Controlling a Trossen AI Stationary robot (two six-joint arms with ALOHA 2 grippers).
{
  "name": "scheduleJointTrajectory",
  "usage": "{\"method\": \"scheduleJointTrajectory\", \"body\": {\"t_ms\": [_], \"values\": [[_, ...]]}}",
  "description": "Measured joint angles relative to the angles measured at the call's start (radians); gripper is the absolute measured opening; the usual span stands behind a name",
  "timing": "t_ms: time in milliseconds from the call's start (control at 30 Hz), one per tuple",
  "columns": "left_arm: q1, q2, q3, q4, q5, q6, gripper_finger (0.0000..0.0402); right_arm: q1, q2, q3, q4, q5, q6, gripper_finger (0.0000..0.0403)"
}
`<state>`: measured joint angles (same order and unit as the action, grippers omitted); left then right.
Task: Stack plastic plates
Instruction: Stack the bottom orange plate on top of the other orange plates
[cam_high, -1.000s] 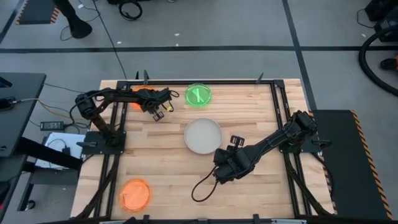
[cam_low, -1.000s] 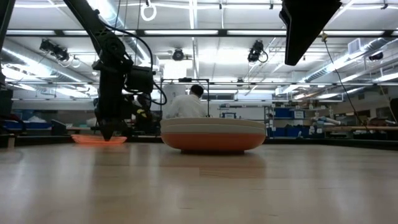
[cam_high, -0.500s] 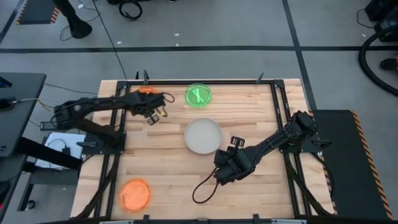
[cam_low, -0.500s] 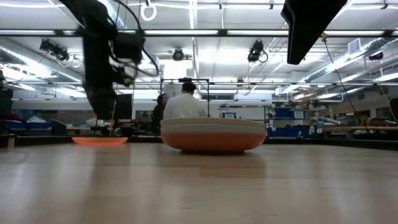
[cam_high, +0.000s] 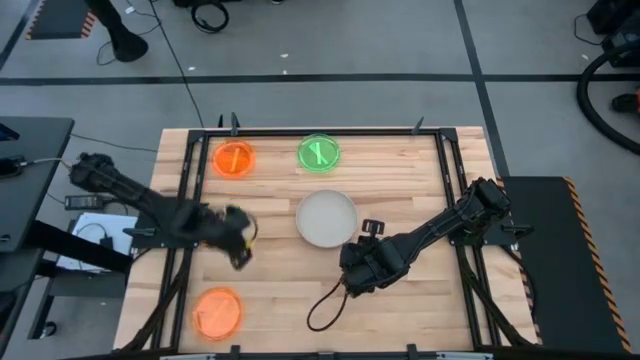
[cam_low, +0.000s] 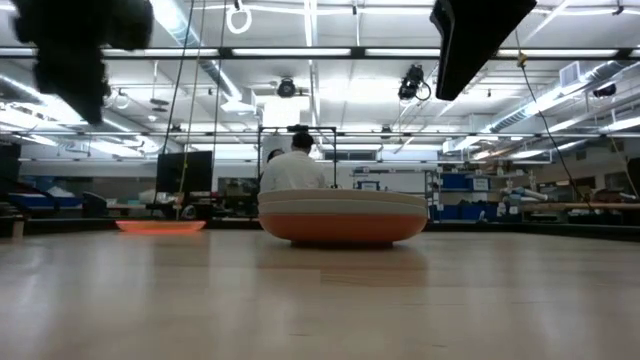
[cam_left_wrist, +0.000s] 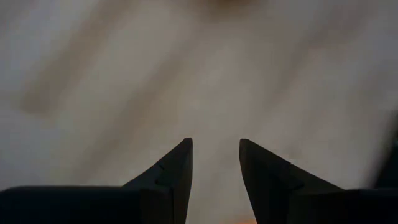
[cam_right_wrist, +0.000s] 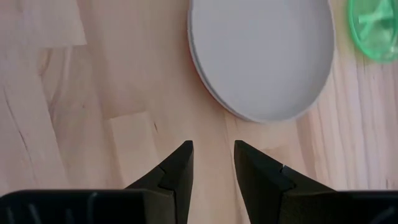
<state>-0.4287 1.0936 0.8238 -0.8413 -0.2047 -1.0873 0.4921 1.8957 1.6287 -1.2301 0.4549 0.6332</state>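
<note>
A stack of larger plates (cam_high: 326, 219) sits mid-table; in the low view the stack (cam_low: 342, 218) shows a beige plate on top and a red-orange one at the bottom. Three small plates lie flat by themselves: neon orange (cam_high: 234, 158) and neon green (cam_high: 319, 153) by the far edge, another neon orange (cam_high: 217, 312) near-left. My left gripper (cam_high: 240, 250) hovers open over bare wood between the two orange plates, and its wrist view (cam_left_wrist: 216, 149) is blurred. My right gripper (cam_right_wrist: 213, 152) is open above the wood just near-right of the stack (cam_right_wrist: 261, 56).
A black frame (cam_high: 440, 180) borders the table, with both arm bases on its sides. A dark cable (cam_high: 322, 308) loops on the wood below the right gripper. Bare wood lies near-right and around the stack. A person (cam_low: 297, 165) sits in the room beyond.
My left arm has swung fast from over the far-left orange plate toward the near edge and now hangs over the left middle of the table, leaving that plate uncovered. The plates lie where they were.
</note>
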Motion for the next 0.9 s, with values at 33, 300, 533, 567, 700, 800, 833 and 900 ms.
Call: {"method": "scheduleJointTrajectory", "body": {"t_ms": [33,300,533,567,700,800,833,900], "values": [[-0.049,0.017,0.0,0.051,-0.001,-0.049,0.0139,-0.001,0.0,0.0,0.009,0.0,-0.018,0.0126],[-0.3,0.243,0.062,0.403,-0.054,-0.249,0.0139,0.004,0.0,0.0,0.107,-0.002,-0.091,0.0126],[-0.419,0.508,0.357,0.389,-0.095,-0.3,0.0139,0.059,0.0,0.0,0.132,-0.01,-0.113,0.0126],[-0.432,0.541,0.405,0.362,-0.099,-0.312,0.0139,0.068,0.0,0.0,0.134,-0.01,-0.113,0.0126],[-0.473,0.668,0.591,0.18,-0.106,-0.428,0.0139,0.106,0.0,0.0,0.139,-0.002,-0.121,0.0126],[-0.496,0.76,0.736,0.017,-0.095,-0.557,0.0138,0.127,0.0,0.0,0.139,0.014,-0.137,0.0126],[-0.502,0.791,0.787,-0.032,-0.083,-0.581,0.0136,0.132,0.0,0.0,0.142,0.017,-0.141,0.0126],[-0.512,0.855,0.891,-0.135,-0.071,-0.611,0.0131,0.139,0.0,0.0,0.143,0.02,-0.149,0.0126]]}}
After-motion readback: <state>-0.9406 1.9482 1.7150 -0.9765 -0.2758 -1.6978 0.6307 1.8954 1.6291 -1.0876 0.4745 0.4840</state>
